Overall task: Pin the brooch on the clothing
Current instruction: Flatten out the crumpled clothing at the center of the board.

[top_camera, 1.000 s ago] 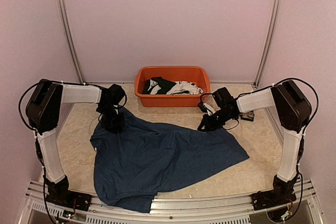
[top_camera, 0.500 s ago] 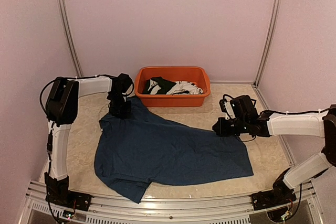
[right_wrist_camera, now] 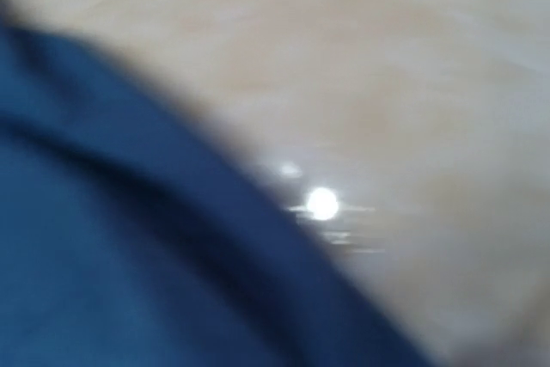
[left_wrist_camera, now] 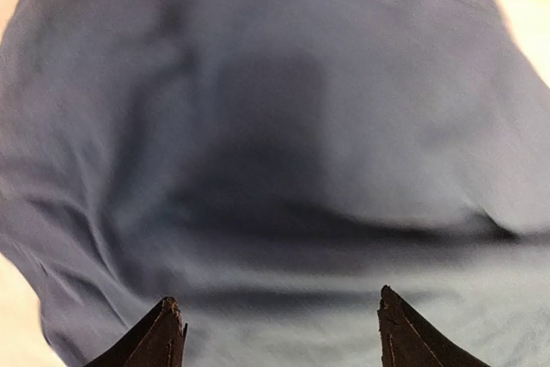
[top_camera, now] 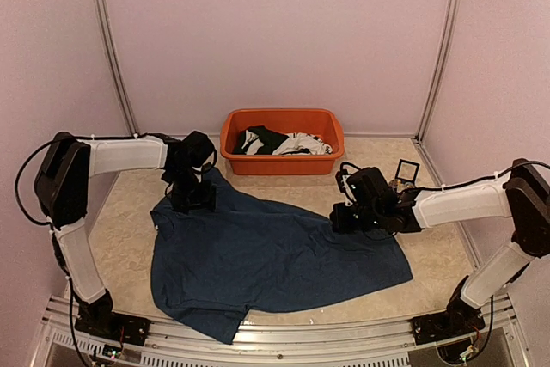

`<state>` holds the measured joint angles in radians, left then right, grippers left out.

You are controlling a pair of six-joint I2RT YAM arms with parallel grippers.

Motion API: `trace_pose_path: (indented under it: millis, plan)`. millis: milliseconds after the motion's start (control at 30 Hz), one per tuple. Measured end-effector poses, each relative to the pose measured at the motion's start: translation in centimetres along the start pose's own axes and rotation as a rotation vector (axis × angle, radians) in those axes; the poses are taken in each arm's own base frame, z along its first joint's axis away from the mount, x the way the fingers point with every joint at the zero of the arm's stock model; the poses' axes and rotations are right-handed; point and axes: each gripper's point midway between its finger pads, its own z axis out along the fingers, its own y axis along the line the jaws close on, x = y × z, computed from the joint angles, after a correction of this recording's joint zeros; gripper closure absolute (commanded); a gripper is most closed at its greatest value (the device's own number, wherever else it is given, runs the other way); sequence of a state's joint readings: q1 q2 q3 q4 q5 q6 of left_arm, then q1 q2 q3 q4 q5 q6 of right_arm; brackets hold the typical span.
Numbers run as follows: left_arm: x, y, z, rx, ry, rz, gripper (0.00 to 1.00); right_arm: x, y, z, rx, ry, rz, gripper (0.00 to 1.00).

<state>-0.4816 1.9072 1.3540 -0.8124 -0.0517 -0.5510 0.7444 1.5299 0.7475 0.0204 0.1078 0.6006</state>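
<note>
Beneath the left gripper's [top_camera: 191,202] jaws and reaching across to the right gripper's [top_camera: 338,217], the navy T-shirt [top_camera: 284,259] lay spread on the table [top_camera: 129,229]. Since half a second earlier the left gripper had drawn back from the orange tub [top_camera: 258,165], and its jaws had parted wide over the cloth. The right gripper, jaws closed, had swung inward onto the shirt's right edge; whether it pinched fabric was unclear.
</note>
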Motion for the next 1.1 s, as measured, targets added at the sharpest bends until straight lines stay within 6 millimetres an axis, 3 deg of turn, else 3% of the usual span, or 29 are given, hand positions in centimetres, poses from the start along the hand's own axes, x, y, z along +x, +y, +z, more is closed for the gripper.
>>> trace_pose_path:
  millis: [100, 167, 333, 600, 767, 800, 900, 1000, 1100]
  plan:
    - [2.2, -2.5, -1.7, 0.039, -0.038, 0.043, 0.26, 0.4, 4.2, -0.4, -0.053, -0.012, -0.118, 1.0]
    - [3.8, -3.5, -1.7, 0.052, -0.037, 0.064, 0.28, 0.9, 6.8, -1.1, -0.089, -0.025, -0.189, 1.0]
    - [5.6, -1.9, 0.3, 0.015, 0.007, 0.026, 0.3, 4.6, 11.4, -2.7, -0.163, 0.006, -0.357, 1.0]
    - [5.3, -1.4, 0.9, 0.012, 0.004, -0.003, 0.35, 11.9, 16.0, -6.0, -0.26, 0.138, -0.567, 1.0]
    - [5.0, -0.9, 1.2, 0.007, 0.007, -0.02, 0.45, 15.5, 16.7, -7.4, -0.307, 0.229, -0.638, 1.0]
    - [5.1, -0.8, 1.4, 0.004, 0.011, -0.022, 0.47, 16.0, 16.7, -7.6, -0.315, 0.245, -0.646, 0.93]
    - [5.1, -0.5, 2.0, -0.008, 0.018, -0.026, 0.5, 16.7, 16.9, -8.0, -0.342, 0.274, -0.643, 0.54]
    - [5.1, -0.4, 2.0, -0.011, 0.016, -0.026, 0.5, 15.8, 17.0, -8.8, -0.357, 0.262, -0.615, 0.38]
    - [5.2, -0.4, 2.0, -0.009, 0.014, -0.026, 0.48, 11.7, 17.4, -10.6, -0.406, 0.187, -0.516, 0.28]
